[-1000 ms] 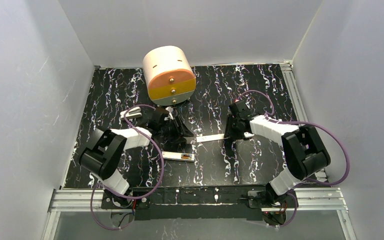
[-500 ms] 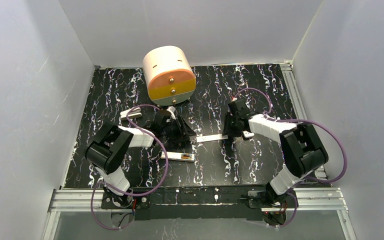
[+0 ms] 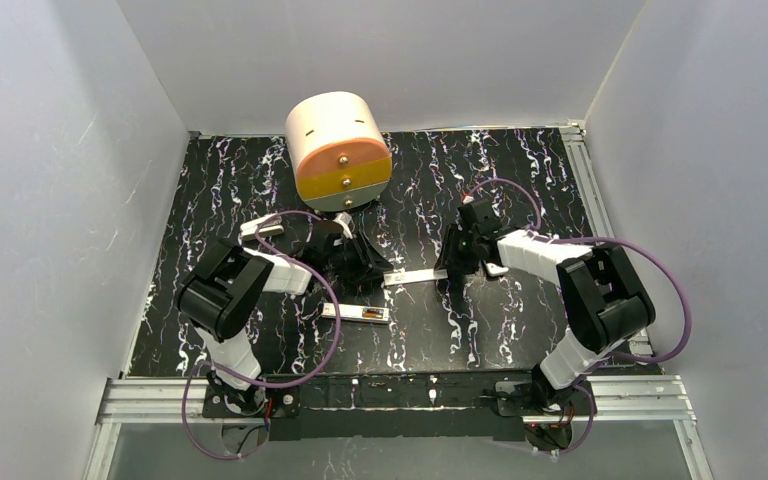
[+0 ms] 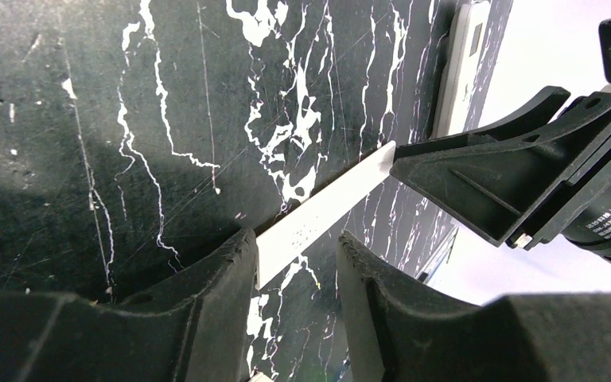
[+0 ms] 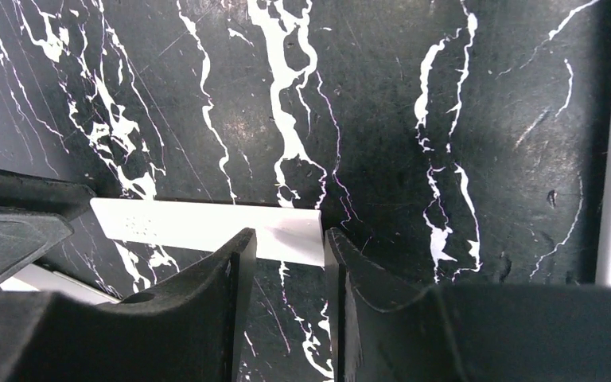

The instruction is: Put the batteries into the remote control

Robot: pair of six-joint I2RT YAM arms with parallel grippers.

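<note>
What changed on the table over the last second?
The right end effector shifted left, and the white bar at its fingertips slid left with it, toward the left end effector. The left arm's elbow swung right. The drum at the back stayed put.

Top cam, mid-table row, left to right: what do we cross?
Wedge piece → left gripper → white bar → right gripper.
</note>
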